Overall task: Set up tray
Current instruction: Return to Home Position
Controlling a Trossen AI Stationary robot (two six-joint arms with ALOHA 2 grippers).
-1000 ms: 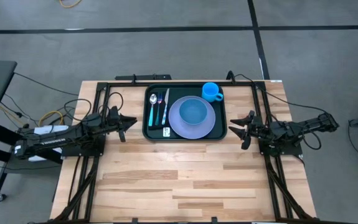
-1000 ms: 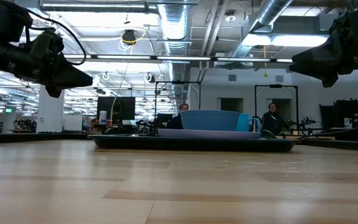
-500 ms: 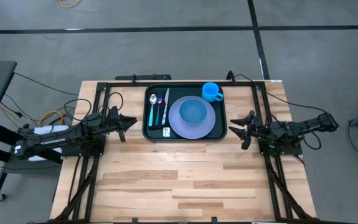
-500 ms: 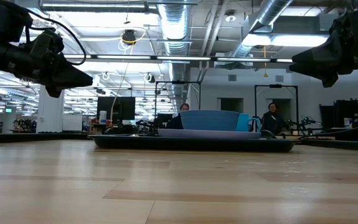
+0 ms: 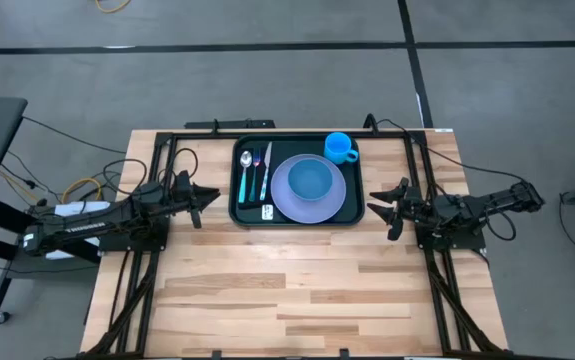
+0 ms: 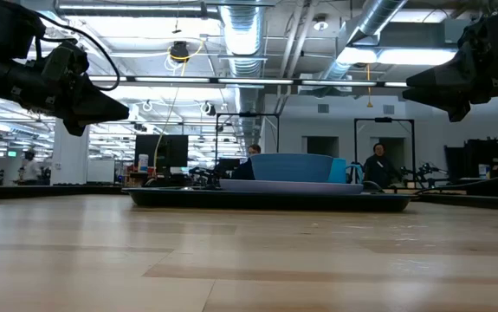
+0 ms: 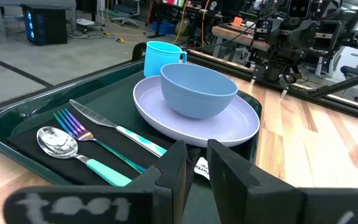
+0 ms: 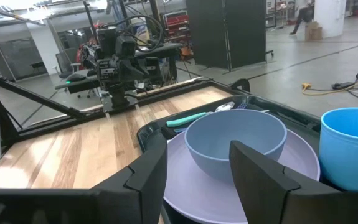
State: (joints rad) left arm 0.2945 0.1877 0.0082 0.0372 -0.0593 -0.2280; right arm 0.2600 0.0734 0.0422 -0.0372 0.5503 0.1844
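Two empty grippers are flanking the tray: left gripper barely parted, right gripper wider. I'm judging everything placed, only homing remaining.

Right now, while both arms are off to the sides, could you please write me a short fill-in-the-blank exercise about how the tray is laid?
1. The blue bowl sits on the lavender ____.
2. On the black napkin, the fork lies between the spoon and the ____.
3. The blue cup stands in a corner of the tray on the ____ arm's side.
4. The left hand and the right hand each hold ____.
Missing words: plate; knife; right; nothing.
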